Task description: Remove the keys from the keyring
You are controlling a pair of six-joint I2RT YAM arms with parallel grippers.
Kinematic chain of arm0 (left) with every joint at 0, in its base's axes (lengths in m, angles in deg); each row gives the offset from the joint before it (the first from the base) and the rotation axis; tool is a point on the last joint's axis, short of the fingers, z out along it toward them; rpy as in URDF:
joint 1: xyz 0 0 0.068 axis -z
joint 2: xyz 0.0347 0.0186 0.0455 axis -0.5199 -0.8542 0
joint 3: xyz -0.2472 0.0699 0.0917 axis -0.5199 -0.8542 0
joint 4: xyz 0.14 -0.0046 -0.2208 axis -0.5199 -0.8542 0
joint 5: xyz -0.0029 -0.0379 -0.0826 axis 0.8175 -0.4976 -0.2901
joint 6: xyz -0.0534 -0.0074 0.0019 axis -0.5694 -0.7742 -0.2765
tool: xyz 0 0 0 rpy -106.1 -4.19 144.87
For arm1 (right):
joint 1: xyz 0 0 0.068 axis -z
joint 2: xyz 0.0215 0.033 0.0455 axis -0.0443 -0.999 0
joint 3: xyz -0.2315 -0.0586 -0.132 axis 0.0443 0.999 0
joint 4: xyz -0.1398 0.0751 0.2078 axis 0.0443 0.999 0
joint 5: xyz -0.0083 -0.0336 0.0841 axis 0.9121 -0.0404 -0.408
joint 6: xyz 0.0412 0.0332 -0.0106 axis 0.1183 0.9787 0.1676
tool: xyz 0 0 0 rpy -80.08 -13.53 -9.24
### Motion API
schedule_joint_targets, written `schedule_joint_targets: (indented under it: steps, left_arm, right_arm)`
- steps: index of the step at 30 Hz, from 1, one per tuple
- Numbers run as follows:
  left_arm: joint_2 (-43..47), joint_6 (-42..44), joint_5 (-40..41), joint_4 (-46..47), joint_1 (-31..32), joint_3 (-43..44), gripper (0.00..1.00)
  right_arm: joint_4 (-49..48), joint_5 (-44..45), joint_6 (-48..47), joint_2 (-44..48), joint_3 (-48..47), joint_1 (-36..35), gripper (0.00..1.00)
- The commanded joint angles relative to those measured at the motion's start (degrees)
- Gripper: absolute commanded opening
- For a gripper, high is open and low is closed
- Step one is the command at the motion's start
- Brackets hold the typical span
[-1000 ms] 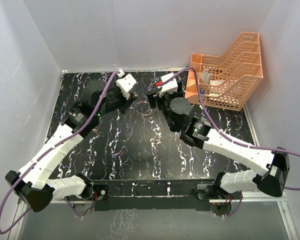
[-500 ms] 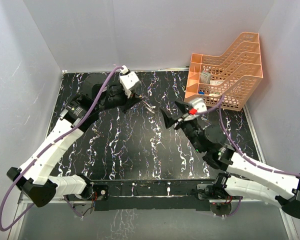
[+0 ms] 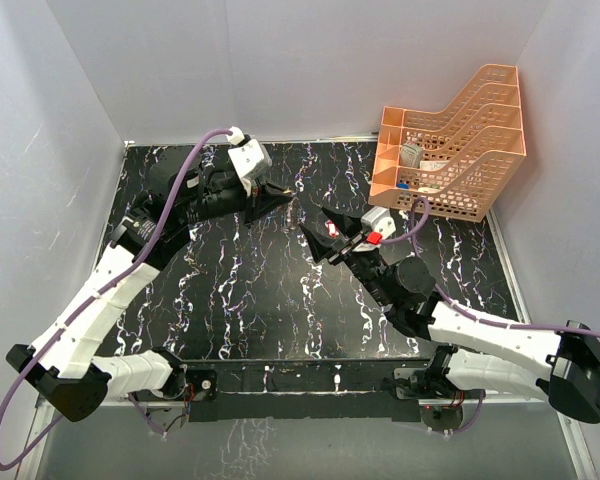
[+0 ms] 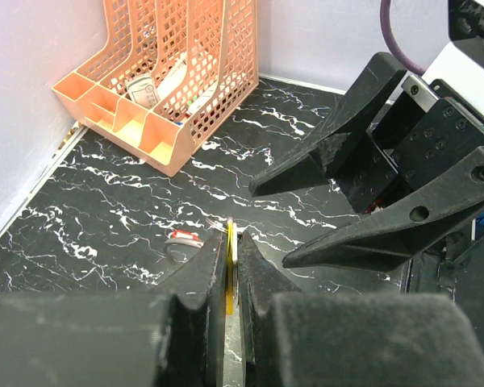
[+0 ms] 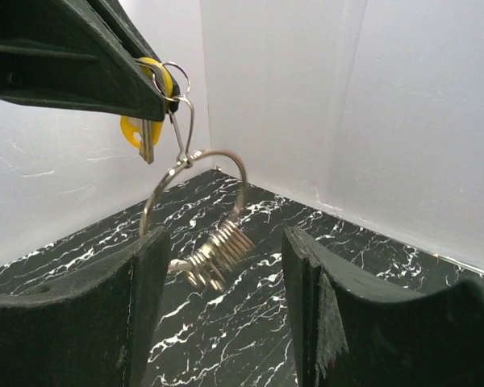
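The right gripper point(image 3: 313, 222) is over the middle of the bench point(image 3: 240, 300). Its jaws stand partly open with a clear gap between them, and they hold nothing. In the right wrist view the keyring point(image 5: 195, 181) hangs in the air just in front of this gap, and the right jaws do not touch it. A bunch of small metal bits point(image 5: 214, 251) hangs on the low part of the ring.

A little farther, toward the far edge of the bench, the left gripper point(image 3: 288, 193) has its jaws closed tight on the yellow-headed key point(image 5: 137, 129). The head is pinched flat between them, and the short silver blade points down. From this key a small ring point(image 5: 177, 76) and a thin wire clip point(image 5: 181, 129) go down to the keyring. The keyring therefore hangs from the left gripper, above the bench and not on it.

The red-headed key point(image 4: 181, 239) lies alone on the bench, apart from the keyring, beyond the left jaws in the left wrist view. The orange mesh tray point(image 3: 450, 150) stands at the far right corner of the bench.
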State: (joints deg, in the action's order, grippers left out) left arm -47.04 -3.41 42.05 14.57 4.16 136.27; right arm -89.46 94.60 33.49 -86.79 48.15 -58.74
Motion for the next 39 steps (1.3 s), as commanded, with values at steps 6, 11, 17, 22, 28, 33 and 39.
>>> schedule_joint_targets:
  steps: [6,11,17,22,28,33,39]
  left_arm:
    - [-0.29,-1.10,-1.03,2.23,0.22,-0.02,0.00]
    - [-0.54,-1.16,-1.08,2.54,0.20,-0.31,0.00]
    - [-0.33,-1.82,-1.25,3.12,0.29,-0.72,0.00]
    - [-0.22,-2.63,-1.56,4.42,0.25,-1.16,0.00]
    - [-0.33,-3.22,-2.31,4.62,0.33,-1.07,0.00]
    - [0.23,-3.36,-2.39,4.40,0.34,-1.26,0.00]
    - [1.22,-3.33,-2.24,4.86,0.31,-1.90,0.00]
  right_arm:
    - [-6.31,-2.03,-2.87,-2.32,-6.30,-0.22,0.50]
    - [-6.09,-1.95,-3.94,-3.19,-7.63,-0.31,0.48]
    - [-5.84,-1.79,-4.10,-4.94,-8.96,-0.48,0.38]
    - [-5.87,-1.89,-4.57,-6.13,-9.84,-0.70,0.33]
    - [-6.09,-1.16,-6.44,-7.28,-10.76,-0.84,0.33]
    - [-6.18,-1.00,-7.86,-8.57,-11.86,-0.84,0.33]
    - [-5.77,-1.58,-7.92,-9.12,-12.44,-0.84,0.29]
